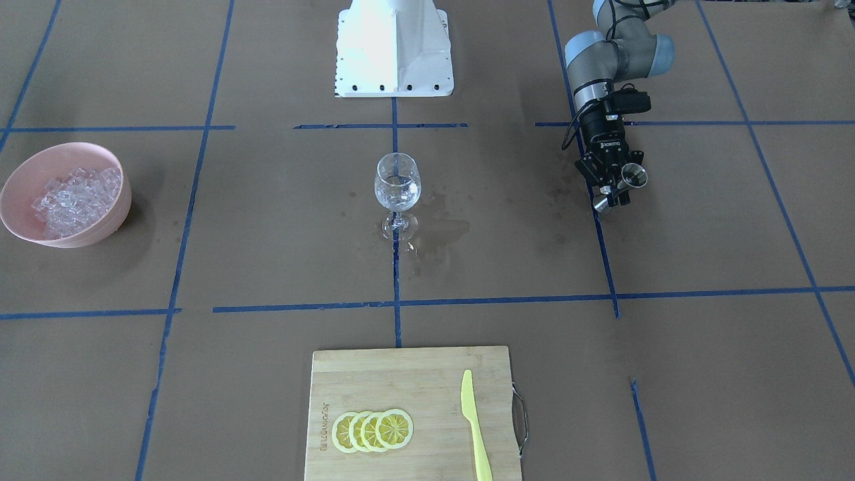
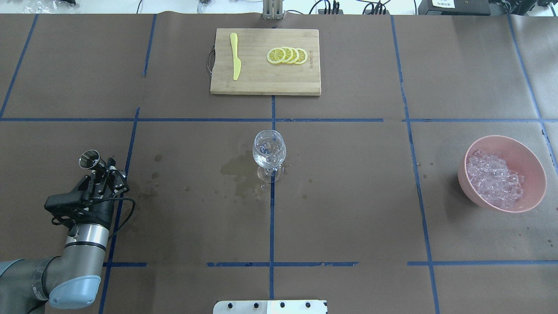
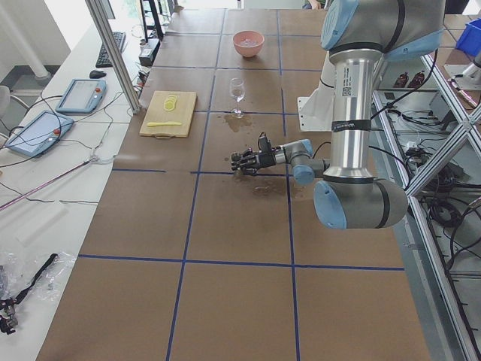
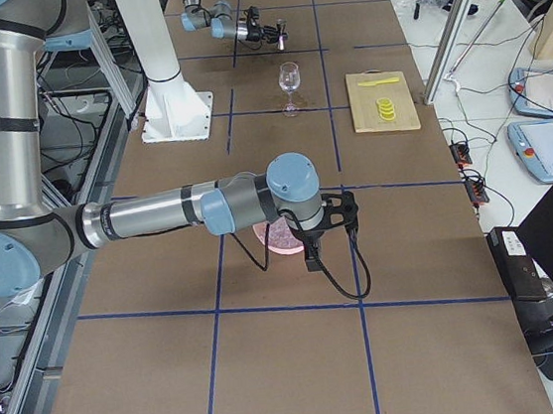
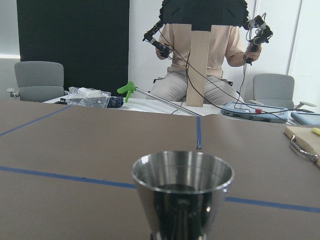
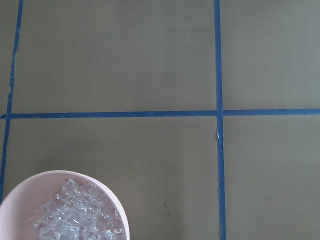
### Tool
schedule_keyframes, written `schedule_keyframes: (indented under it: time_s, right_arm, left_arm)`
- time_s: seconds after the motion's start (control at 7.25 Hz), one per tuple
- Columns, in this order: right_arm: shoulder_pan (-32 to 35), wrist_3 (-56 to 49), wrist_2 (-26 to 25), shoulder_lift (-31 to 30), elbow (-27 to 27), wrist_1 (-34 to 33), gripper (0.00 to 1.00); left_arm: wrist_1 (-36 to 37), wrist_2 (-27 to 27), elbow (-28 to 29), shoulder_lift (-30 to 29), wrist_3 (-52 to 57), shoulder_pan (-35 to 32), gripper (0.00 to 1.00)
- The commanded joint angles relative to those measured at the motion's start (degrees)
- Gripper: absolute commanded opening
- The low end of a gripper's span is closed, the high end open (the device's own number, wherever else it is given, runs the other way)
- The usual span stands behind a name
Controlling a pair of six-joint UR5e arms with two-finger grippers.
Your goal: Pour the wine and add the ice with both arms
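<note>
Polished steel jigger, conical, in left gripper

Right gripper too small, wrist-occluded, jaws unreadable; pink bowl mostly hidden behind that arm, cropped in right wrist view; steel jigger base cut off.

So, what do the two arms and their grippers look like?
The left arm and right arm are silver-grey tubes with light-blue joint caps. The left gripper is black, with white ROBOTIQ lettering, a black camera box and looping black cable at its wrist. The right gripper is also black with looping cable.
</note>
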Motion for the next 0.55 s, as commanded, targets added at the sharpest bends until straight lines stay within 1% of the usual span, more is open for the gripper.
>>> schedule_keyframes:
  time_s: [0.0,0.28,0.41]
  right_arm:
    - [0.1,0.0,0.0,-0.4,0.5,0.0,1.0]
    - [0.0,0.1,0.0,-0.6,1.3,0.0,1.0]
    - [0.0,0.9,0.0,-1.0,1.7,0.1,1.0]
  left_arm:
    - [0.1,0.0,-5.0,0.4,2.0,-1.2,0.0]
    - [0.0,0.0,-10.8,0.3,11.8,-3.6,0.0]
    - [-0.2,-0.3,-11.7,-0.4,16.1,-5.7,0.0]
